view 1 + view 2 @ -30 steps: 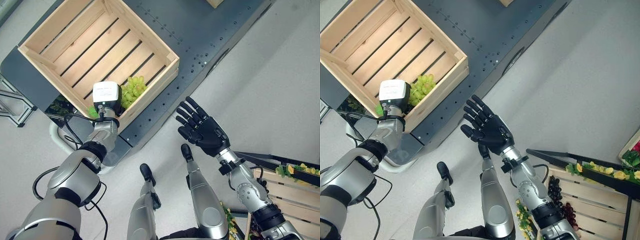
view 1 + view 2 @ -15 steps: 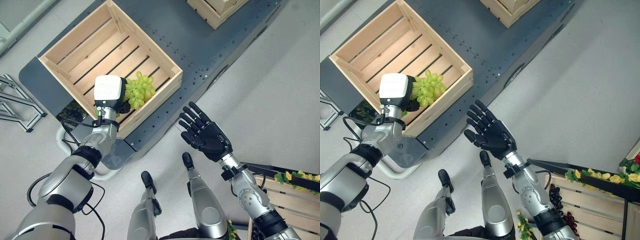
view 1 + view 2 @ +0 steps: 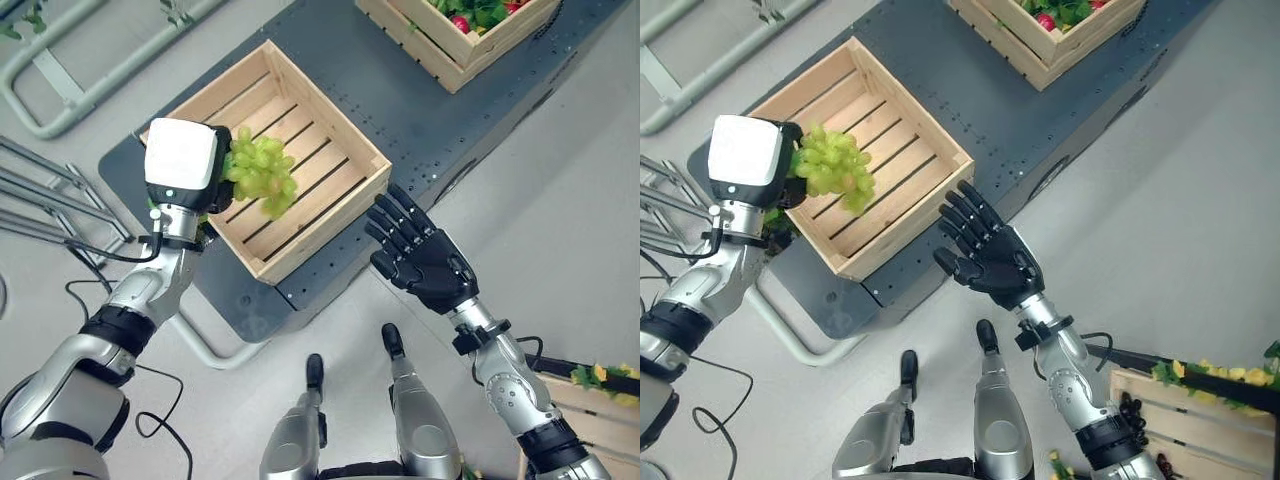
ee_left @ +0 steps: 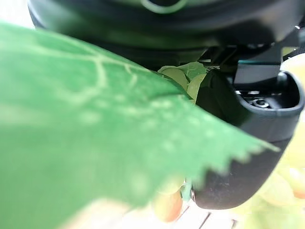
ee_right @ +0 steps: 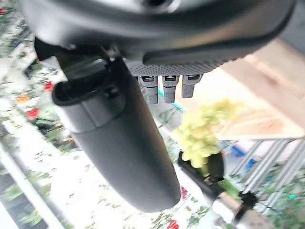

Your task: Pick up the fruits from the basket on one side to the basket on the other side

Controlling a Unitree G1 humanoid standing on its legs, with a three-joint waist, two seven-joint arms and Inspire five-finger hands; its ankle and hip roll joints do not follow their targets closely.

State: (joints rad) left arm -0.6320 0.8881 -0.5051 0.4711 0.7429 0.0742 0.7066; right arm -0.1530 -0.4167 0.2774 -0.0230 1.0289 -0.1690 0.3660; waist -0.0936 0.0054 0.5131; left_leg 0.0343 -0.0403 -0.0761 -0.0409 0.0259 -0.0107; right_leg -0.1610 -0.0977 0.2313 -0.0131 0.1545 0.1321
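The wooden crate [image 3: 300, 185] on the dark platform [image 3: 420, 110] is bare inside, its slatted floor open from above. The left hand [image 3: 222, 165] holds a bunch of green grapes [image 3: 262, 175] over the crate's left side, taking up room there. The right hand [image 3: 425, 262], fingers spread, hovers just off the crate's right corner. A second crate [image 3: 460, 35] stands well apart.

Left hand [image 3: 215, 165] raised, fingers curled; right hand [image 3: 425, 265] flat, fingers spread.
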